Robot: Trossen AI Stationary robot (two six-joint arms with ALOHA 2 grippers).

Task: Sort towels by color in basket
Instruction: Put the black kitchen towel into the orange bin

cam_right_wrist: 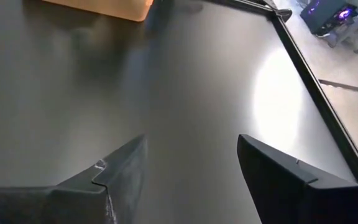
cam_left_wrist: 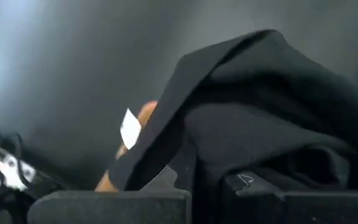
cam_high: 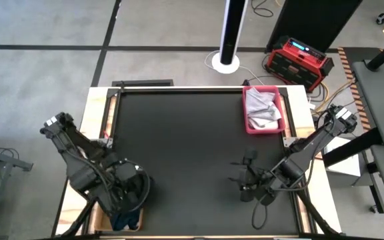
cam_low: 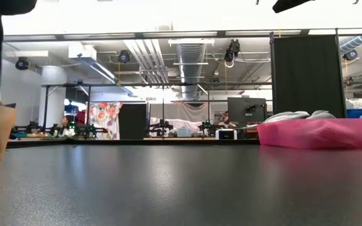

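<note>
My left gripper [cam_high: 131,192] is at the table's near left corner, above a tan basket [cam_high: 97,217], and is shut on a black towel [cam_left_wrist: 260,106]. A navy blue towel [cam_high: 125,220] lies in that basket below the gripper. Light grey towels [cam_high: 261,108] lie piled in a pink basket [cam_high: 247,127] at the far right; in the low view their tops [cam_low: 294,116] rise above its rim. My right gripper [cam_right_wrist: 191,180] is open, high over bare tabletop at the near right [cam_high: 244,179], touching nothing. My left gripper holds the black towel pinched between its two fingers [cam_left_wrist: 278,199], on a bunched fold [cam_left_wrist: 207,168] of several layers. The cloth bulges up ahead of the fingers and drapes over them. A white tag [cam_left_wrist: 129,127] shows at its edge. The lower end is hidden.
The black tabletop [cam_high: 179,147] lies open between the two baskets. A raised frame edge [cam_right_wrist: 309,87] runs along the table's sides. A red case [cam_high: 297,61] and a white pole base [cam_high: 225,63] stand on the floor beyond the far edge.
</note>
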